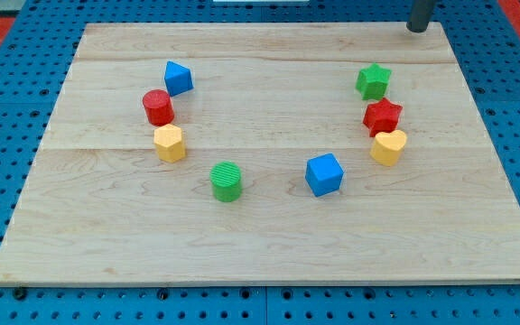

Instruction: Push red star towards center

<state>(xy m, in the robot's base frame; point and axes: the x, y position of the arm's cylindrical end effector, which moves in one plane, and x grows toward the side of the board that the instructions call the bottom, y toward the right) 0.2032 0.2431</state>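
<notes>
The red star (382, 116) lies on the wooden board (269, 239) at the view's right, between a green star (374, 81) just above it and a yellow heart (388, 147) just below it; all three sit close together. My tip (418, 29) is at the view's top right, at the board's far edge, well above and a little right of the green star, touching no block.
A blue cube (324, 174) sits left of the yellow heart, lower centre. A green cylinder (227, 181) is at lower centre-left. At the left stand a blue block (178, 78), a red cylinder (158, 107) and a yellow block (169, 143).
</notes>
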